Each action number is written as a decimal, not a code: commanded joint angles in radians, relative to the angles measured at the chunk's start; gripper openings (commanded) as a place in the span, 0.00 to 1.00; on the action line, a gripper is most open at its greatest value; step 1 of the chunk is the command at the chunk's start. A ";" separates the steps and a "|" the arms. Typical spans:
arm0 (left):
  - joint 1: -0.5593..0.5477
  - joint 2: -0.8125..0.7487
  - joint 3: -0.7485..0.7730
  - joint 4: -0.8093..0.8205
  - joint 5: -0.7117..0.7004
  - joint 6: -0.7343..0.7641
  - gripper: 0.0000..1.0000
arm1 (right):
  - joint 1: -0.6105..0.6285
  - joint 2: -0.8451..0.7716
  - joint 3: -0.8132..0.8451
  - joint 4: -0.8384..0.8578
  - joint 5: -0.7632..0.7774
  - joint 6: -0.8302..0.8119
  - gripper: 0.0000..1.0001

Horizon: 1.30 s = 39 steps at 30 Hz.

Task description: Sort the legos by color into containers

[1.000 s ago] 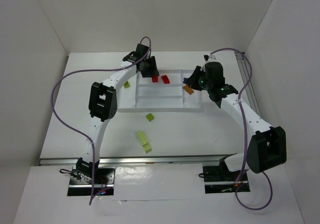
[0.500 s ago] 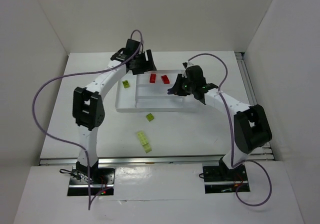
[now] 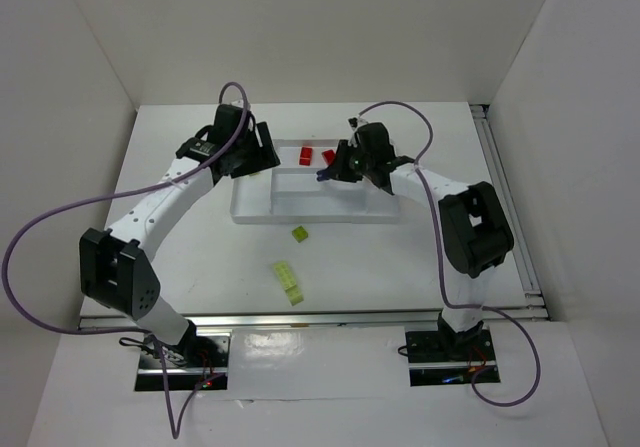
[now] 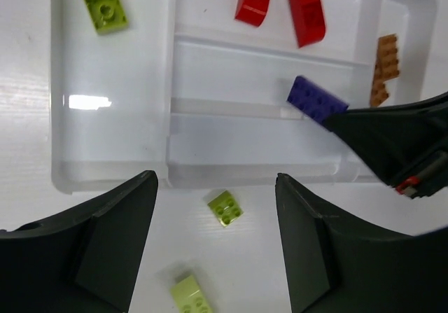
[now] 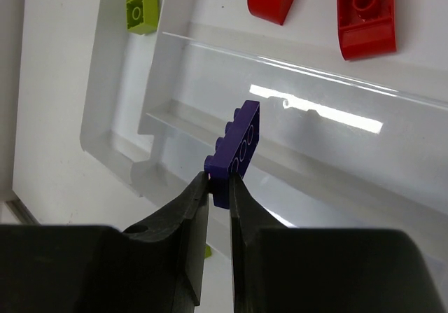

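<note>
The left end effector (image 4: 213, 183) gapes wide over the tray's (image 3: 300, 214) 9 o'clock end, where a green brick (image 4: 105, 5) lies in a compartment. Loose greens (image 3: 300, 233) sit on the table (image 3: 180, 247) at 6 o'clock, and reds (image 3: 306, 155) at 12 o'clock. The right end effector (image 5: 218, 180) pinches the purple brick (image 5: 241, 141) above the middle compartment. An orange brick (image 4: 383, 68) lies at 3 o'clock.

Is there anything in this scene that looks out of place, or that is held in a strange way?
Nothing is spilled or broken. The purple brick is pinched only at one end by the right claw and hangs tilted over the tray. Two yellow-green bricks lie on the table outside the tray, not yet sorted.
</note>
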 commanded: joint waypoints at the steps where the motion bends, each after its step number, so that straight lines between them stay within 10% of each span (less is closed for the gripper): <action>1: -0.001 -0.015 -0.019 -0.015 -0.029 -0.003 0.79 | 0.012 0.021 0.067 0.070 -0.014 0.019 0.09; 8: -0.001 -0.024 -0.019 -0.039 -0.029 -0.003 0.83 | 0.012 0.049 0.098 0.000 0.096 0.019 0.90; 23: 0.035 -0.038 0.027 -0.128 -0.121 0.016 0.82 | 0.310 -0.160 -0.029 -0.240 0.351 -0.245 0.84; 39: 0.136 -0.099 -0.048 -0.119 -0.078 0.016 0.79 | 0.454 0.047 -0.006 -0.238 0.372 -0.266 0.82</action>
